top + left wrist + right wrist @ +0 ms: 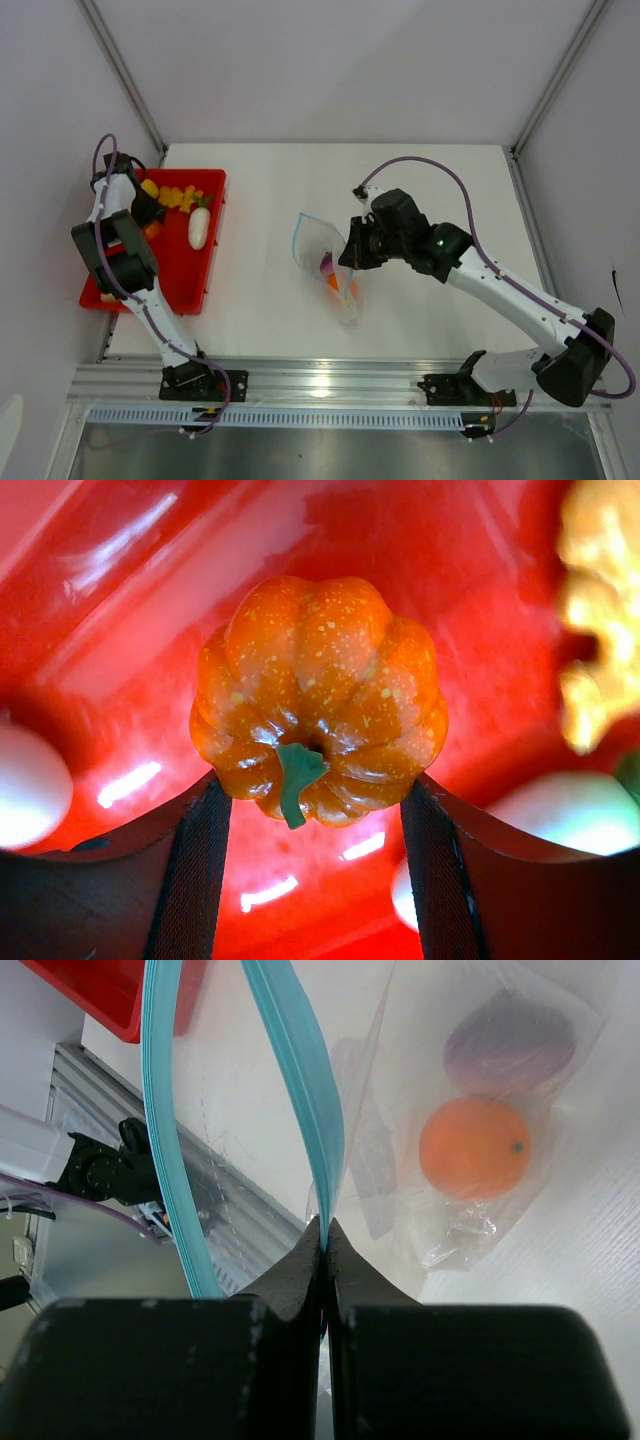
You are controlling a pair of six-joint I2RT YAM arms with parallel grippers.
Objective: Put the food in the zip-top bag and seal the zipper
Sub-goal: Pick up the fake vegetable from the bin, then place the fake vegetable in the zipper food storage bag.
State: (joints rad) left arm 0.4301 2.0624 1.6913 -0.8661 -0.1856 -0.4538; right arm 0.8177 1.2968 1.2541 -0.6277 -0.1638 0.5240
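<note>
In the left wrist view my left gripper (315, 805) is closed on an orange toy pumpkin inside the red tray (450, 540). The pumpkin (320, 690) is held between its fingertips, one tip at each lower side. In the top view this gripper's fingers are near the tray's middle. My right gripper (350, 256) is shut on the teal zipper strip (300, 1070) of the clear zip-top bag (322, 245) and holds one lip up. The other lip (160, 1110) hangs apart, so the mouth gapes. An orange ball (473, 1148) and a purple piece (510, 1040) lie inside the bag.
The red tray (185, 270) sits at the table's left and holds yellow pieces (175, 195) and a white piece (198, 230). White pieces (570, 815) and a yellow one (600, 630) lie close around the pumpkin. A metal rail (330, 380) runs along the near edge.
</note>
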